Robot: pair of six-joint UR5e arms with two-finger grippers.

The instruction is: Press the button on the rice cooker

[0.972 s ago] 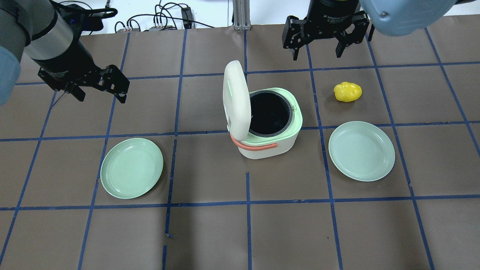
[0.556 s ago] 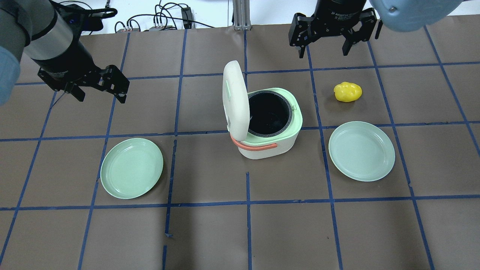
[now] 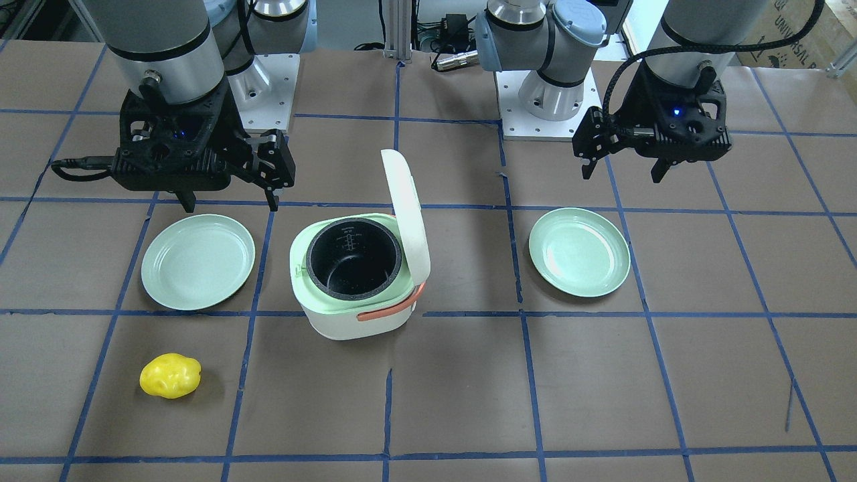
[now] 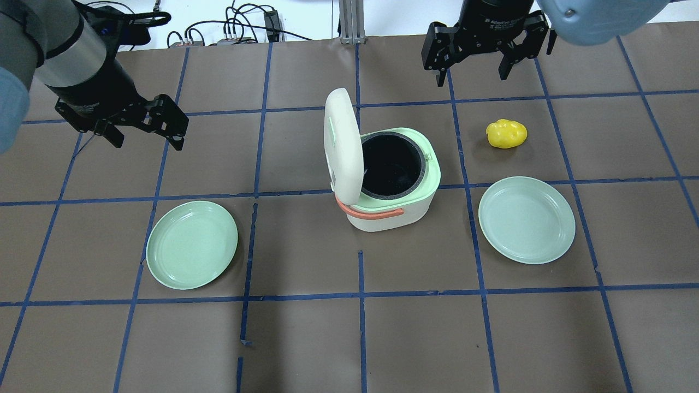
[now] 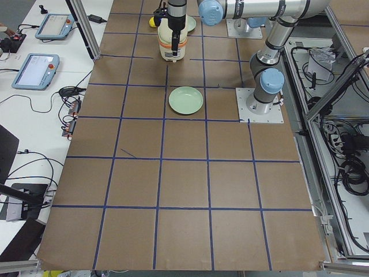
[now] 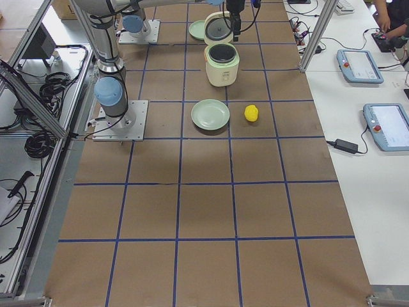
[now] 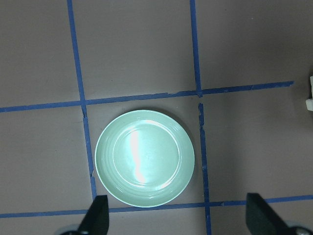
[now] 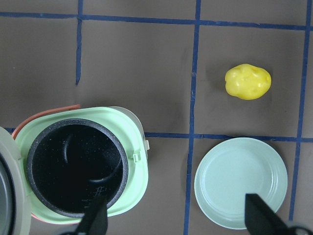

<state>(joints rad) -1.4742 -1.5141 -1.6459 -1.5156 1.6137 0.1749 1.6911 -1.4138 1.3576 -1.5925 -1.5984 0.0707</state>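
The white rice cooker (image 4: 393,218) stands mid-table with its lid (image 4: 343,142) swung open and upright on its left side. Its black inner pot (image 4: 392,166) looks empty, and the salmon handle (image 4: 371,214) lies along the near side. It also shows in the front view (image 3: 348,325) and the right wrist view (image 8: 139,181). My right gripper (image 4: 471,76) is open and empty, hovering beyond the cooker to its far right. My left gripper (image 4: 146,139) is open and empty, far to the cooker's left and above a plate (image 7: 145,157).
Two mint-green plates lie on the brown paper, one at the near left (image 4: 191,244) and one at the right (image 4: 526,219). A yellow lumpy object (image 4: 507,134) lies beyond the right plate. Cables run along the far edge.
My right gripper has moved a little further from the cooker, toward the far edge and slightly right. The left gripper has not moved.
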